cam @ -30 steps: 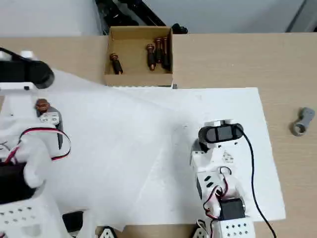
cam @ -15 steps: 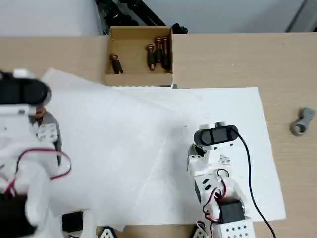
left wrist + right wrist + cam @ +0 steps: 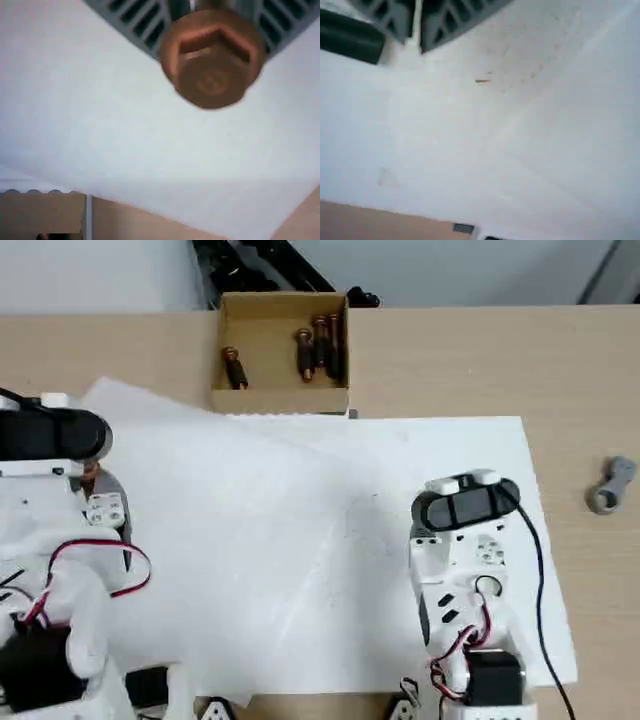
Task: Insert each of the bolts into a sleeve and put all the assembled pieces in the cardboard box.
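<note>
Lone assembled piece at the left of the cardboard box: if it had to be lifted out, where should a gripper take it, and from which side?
Across the dark sleeve, next to the copper head, coming straight down. The lone piece lies flat on the floor of the cardboard box, apart from the other three pieces, so both sides look free; the walls block a sideways approach.

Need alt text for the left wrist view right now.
A copper-coloured bolt, hexagonal head facing the camera, is held between the left gripper's ribbed grey fingers above the white sheet. A strip of the cardboard box shows beyond the sheet's edge.
</note>
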